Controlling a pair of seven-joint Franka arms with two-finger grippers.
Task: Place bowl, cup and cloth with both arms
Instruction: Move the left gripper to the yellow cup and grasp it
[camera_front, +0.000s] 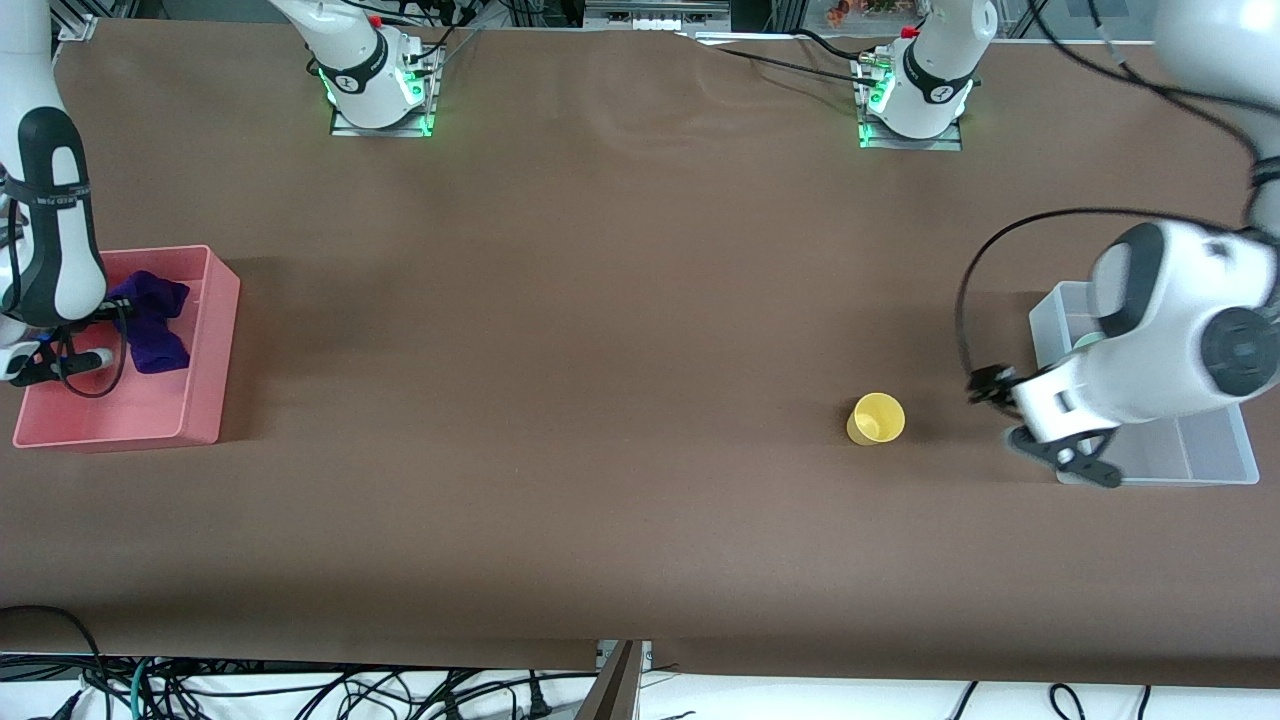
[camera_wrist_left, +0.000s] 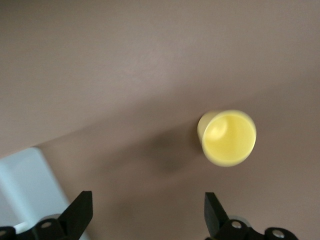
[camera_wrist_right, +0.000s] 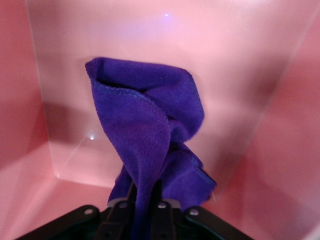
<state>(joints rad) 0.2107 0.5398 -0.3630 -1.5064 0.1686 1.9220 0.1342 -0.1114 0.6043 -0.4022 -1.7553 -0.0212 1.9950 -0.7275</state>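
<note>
Cloth's in the pink bin, yellow cup next.
My right gripper (camera_wrist_right: 145, 212) pinches the limp purple cloth (camera_wrist_right: 150, 135) in the pink bin (camera_front: 205, 345); my left gripper (camera_wrist_left: 147, 220), fingers spread, hangs over the counter (camera_front: 600, 400) beside the light, rigid yellow cup (camera_wrist_left: 227, 137) — I'd grip across its rim.

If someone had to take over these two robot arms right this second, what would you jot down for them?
Left gripper: open and empty, over the table beside the clear bin, with the cup below it.
Right gripper: inside the pink bin, fingers pinched on the cloth.
Cup: yellow, standing on the bare table near the clear bin, not yet picked up.
Bowl: a pale green edge shows in the clear bin, mostly hidden by the left arm.
Done: bowl appears binned; cloth is in the pink bin.
Left: let go of the cloth, then likely place the cup.
</note>
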